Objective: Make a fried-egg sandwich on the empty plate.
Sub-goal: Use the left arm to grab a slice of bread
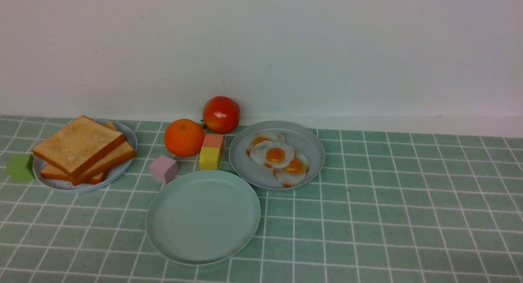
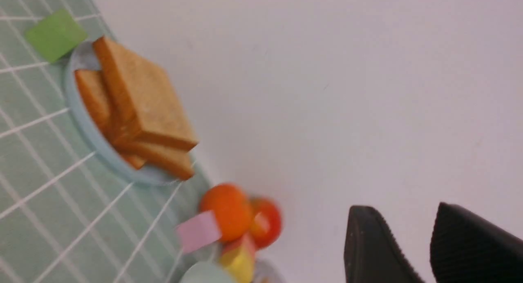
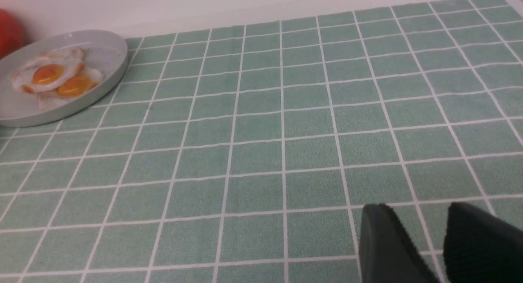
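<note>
At the left of our bench [image 1: 388,209], the toast [image 1: 79,146] lies stacked on its bluish plate [image 1: 131,138]. Nearer the middle, the mint plate [image 1: 204,217] is bare, so we judge nothing is done: we have a slice, an egg and a second slice left to lay. Just beyond its right side, the eggs [image 1: 276,154] overlap on the grey plate [image 1: 314,152].

Our left hand [image 2: 392,207] is open and holds nothing, well apart from the toast. Our right hand [image 3: 414,207] is open and unladen too, well apart from the eggs.
</note>
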